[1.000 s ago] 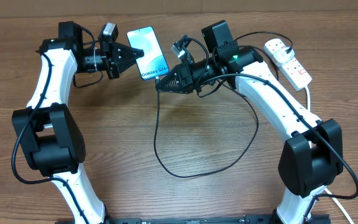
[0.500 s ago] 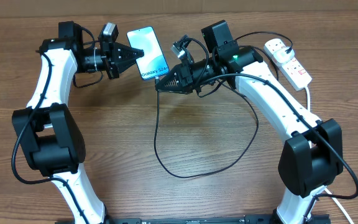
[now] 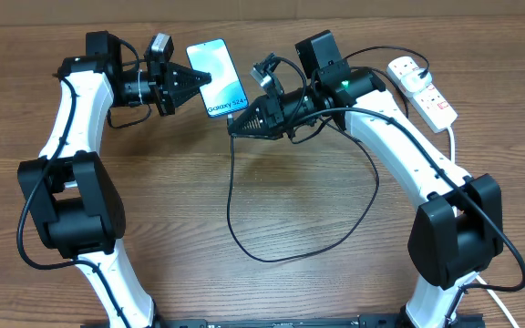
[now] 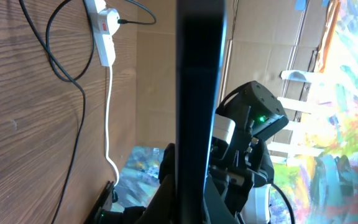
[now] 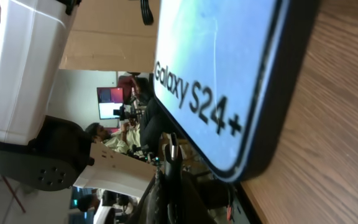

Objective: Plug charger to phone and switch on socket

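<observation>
Nothing has visibly shifted since the earlier frames. The left tool (image 3: 200,80) is clamped on the phone (image 3: 219,73) by its edge. The right tool (image 3: 235,128) pinches the charger (image 3: 229,196) tip, just short of the phone's end. A misaligned push could twist the phone loose.

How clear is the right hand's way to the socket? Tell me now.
Clear: the right hand is shut on the charger at the phone, facing the socket, which lies just ahead of the charger tip.
</observation>
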You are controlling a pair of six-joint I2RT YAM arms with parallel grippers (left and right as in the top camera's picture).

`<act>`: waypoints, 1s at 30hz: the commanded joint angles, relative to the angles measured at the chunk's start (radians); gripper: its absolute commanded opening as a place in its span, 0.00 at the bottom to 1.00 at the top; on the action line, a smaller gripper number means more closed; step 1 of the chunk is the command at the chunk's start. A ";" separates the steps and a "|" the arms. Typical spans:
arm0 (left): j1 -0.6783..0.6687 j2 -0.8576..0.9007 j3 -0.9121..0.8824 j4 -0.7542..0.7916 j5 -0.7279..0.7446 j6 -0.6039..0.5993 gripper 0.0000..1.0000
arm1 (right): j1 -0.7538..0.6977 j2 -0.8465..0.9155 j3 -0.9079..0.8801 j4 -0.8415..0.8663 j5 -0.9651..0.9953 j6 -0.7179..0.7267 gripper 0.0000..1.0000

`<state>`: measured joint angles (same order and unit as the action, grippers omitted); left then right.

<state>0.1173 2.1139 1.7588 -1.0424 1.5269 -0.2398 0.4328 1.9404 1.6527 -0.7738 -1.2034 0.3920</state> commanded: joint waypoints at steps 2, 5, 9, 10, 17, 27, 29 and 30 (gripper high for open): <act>-0.007 -0.034 0.023 0.011 0.056 0.016 0.04 | 0.003 0.001 -0.010 -0.038 0.002 -0.008 0.04; -0.003 -0.034 0.023 0.030 0.056 0.016 0.04 | 0.003 0.001 -0.010 -0.097 0.109 -0.007 0.04; 0.002 -0.034 0.023 0.056 0.017 0.019 0.04 | 0.003 0.001 -0.010 -0.158 0.174 -0.053 0.04; 0.002 -0.034 0.023 0.055 -0.025 0.019 0.04 | 0.003 0.001 -0.010 -0.164 0.175 -0.058 0.04; -0.008 -0.034 0.023 -0.024 -0.463 0.060 0.04 | 0.004 0.001 -0.010 -0.218 0.311 -0.060 0.04; -0.041 -0.034 0.023 -0.122 -1.014 0.071 0.04 | 0.004 0.001 -0.010 -0.309 0.668 -0.001 0.04; -0.066 -0.034 0.023 -0.134 -1.103 0.068 0.04 | 0.004 0.001 -0.010 -0.322 0.752 0.042 0.04; -0.080 -0.034 0.023 -0.137 -1.138 0.067 0.04 | 0.004 0.001 -0.010 -0.329 0.788 0.063 0.04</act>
<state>0.0837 2.1136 1.7588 -1.1702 0.5934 -0.1989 0.4328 1.9404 1.6470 -1.0954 -0.6067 0.3832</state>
